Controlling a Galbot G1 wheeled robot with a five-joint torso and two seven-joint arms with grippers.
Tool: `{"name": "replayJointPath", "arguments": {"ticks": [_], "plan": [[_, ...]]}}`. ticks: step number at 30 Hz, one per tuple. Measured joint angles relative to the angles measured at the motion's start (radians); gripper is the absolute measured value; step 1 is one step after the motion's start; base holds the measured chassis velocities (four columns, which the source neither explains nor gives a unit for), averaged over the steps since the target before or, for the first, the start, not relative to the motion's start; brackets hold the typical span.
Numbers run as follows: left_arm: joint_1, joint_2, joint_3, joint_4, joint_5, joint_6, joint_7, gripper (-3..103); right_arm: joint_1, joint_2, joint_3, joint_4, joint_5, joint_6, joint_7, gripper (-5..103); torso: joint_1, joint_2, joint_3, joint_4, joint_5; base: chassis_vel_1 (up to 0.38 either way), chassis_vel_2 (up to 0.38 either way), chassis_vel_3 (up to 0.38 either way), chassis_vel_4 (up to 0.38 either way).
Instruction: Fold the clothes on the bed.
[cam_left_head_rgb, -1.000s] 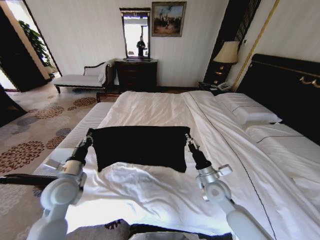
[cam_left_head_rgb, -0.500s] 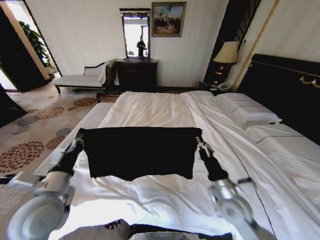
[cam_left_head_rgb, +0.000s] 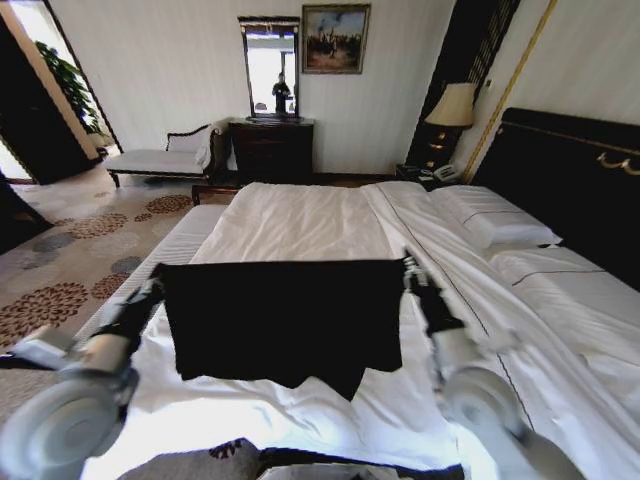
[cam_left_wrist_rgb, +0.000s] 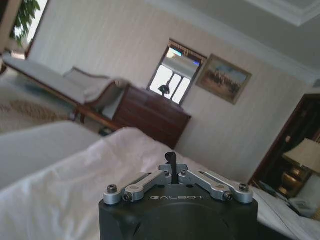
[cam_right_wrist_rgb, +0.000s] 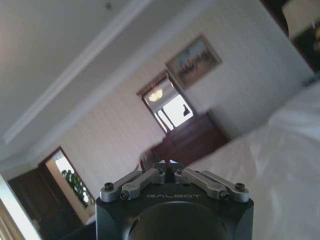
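Observation:
The clothes are one black T-shirt (cam_left_head_rgb: 285, 320), stretched wide and hanging in the air over the near part of the bed (cam_left_head_rgb: 300, 215). My left gripper (cam_left_head_rgb: 157, 276) is shut on its upper left corner, and my right gripper (cam_left_head_rgb: 408, 266) is shut on its upper right corner. The lower hem sags unevenly just above the white duvet. No lettering shows on the side facing me. In the left wrist view the left gripper (cam_left_wrist_rgb: 171, 164) pinches a thin strip of black fabric. Seen from the right wrist, the right gripper (cam_right_wrist_rgb: 168, 165) has its fingers pressed together.
A long white bench (cam_left_head_rgb: 178, 243) runs along the bed's left side. White pillows (cam_left_head_rgb: 505, 225) lie before the tall dark headboard (cam_left_head_rgb: 560, 185) on the right. A chaise (cam_left_head_rgb: 160, 158), a dark dresser (cam_left_head_rgb: 272, 150) and a lamp (cam_left_head_rgb: 453, 105) stand by the far wall.
Both arms have spread apart, pulling the T-shirt wider. The shirt now hangs as a larger flat panel.

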Motion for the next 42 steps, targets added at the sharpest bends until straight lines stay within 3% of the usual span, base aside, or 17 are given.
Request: {"name": "replayJointPath", "arguments": {"ticks": [1, 2, 3, 5, 6, 7, 8, 12, 17, 28, 35, 42], "plan": [[-0.052, -0.006, 0.060, 0.073, 0.004, 0.001, -0.001, 1, 0.061, 0.006, -0.062, -0.077, 0.027, -0.010, -0.001, 2, 0.000, 0.000, 0.000, -0.0001, 0.0002, 0.000, 0.000, 0.000, 0.000], [-0.052, -0.006, 0.060, 0.073, 0.004, 0.001, -0.001, 1, 0.061, 0.006, -0.062, -0.077, 0.027, -0.010, -0.001, 2, 0.000, 0.000, 0.000, -0.0001, 0.0002, 0.000, 0.000, 0.000, 0.000], [-0.157, -0.028, 0.170, 0.240, 0.036, -0.010, -0.001, 1, 0.159, 0.028, -0.165, -0.217, 0.050, -0.017, 0.001, 2, 0.000, 0.000, 0.000, -0.0001, -0.0006, 0.000, 0.000, 0.000, 0.000], [-0.252, -0.050, 0.245, 0.398, 0.087, -0.045, 0.011, 1, 0.235, 0.066, -0.240, -0.357, 0.035, -0.009, -0.010, 2, 0.001, 0.000, 0.000, -0.0002, -0.0002, 0.000, 0.000, 0.000, 0.000], [-0.283, -0.058, 0.264, 0.450, 0.102, -0.058, 0.018, 1, 0.255, 0.081, -0.258, -0.402, 0.025, -0.004, -0.022, 2, 0.001, 0.000, 0.000, -0.0004, -0.0003, 0.000, 0.000, 0.000, 0.000], [-0.349, -0.075, 0.297, 0.579, 0.127, -0.092, 0.038, 1, 0.299, 0.117, -0.289, -0.503, 0.007, 0.007, -0.055, 2, 0.001, -0.001, 0.000, -0.0005, -0.0003, 0.000, 0.000, 0.000, 0.000], [-0.349, -0.075, 0.297, 0.579, 0.127, -0.092, 0.038, 1, 0.299, 0.117, -0.289, -0.503, 0.007, 0.007, -0.055, 2, 0.001, -0.001, 0.000, -0.0005, -0.0003, 0.000, 0.000, 0.000, 0.000], [-0.480, -0.102, 0.337, 0.809, 0.142, -0.161, 0.103, 1, 0.384, 0.226, -0.315, -0.697, -0.023, 0.037, -0.127, 2, 0.000, 0.000, 0.000, -0.0005, 0.0000, 0.000, 0.000, 0.000, 0.000], [-0.513, -0.098, 0.328, 0.886, 0.137, -0.204, 0.173, 1, 0.415, 0.280, -0.300, -0.773, -0.035, 0.062, -0.182, 2, 0.000, 0.000, 0.000, -0.0003, -0.0004, 0.000, 0.000, 0.000, 0.000], [-0.474, -0.066, 0.259, 0.952, 0.090, -0.279, 0.321, 1, 0.431, 0.323, -0.265, -0.844, 0.015, 0.113, -0.281, 2, 0.000, 0.000, 0.000, -0.0001, -0.0003, 0.000, 0.000, 0.000, 0.000], [-0.384, -0.043, 0.218, 0.878, 0.027, -0.307, 0.403, 1, 0.354, 0.268, -0.257, -0.762, 0.124, 0.133, -0.415, 2, 0.000, 0.000, 0.000, -0.0004, -0.0001, 0.000, 0.000, 0.000, 0.000], [-0.248, -0.028, 0.179, 0.759, 0.018, -0.319, 0.441, 1, 0.262, 0.173, -0.257, -0.650, 0.131, 0.139, -0.430, 2, 0.000, 0.000, 0.000, -0.0003, -0.0001, 0.000, 0.000, 0.000, 0.000]]}}
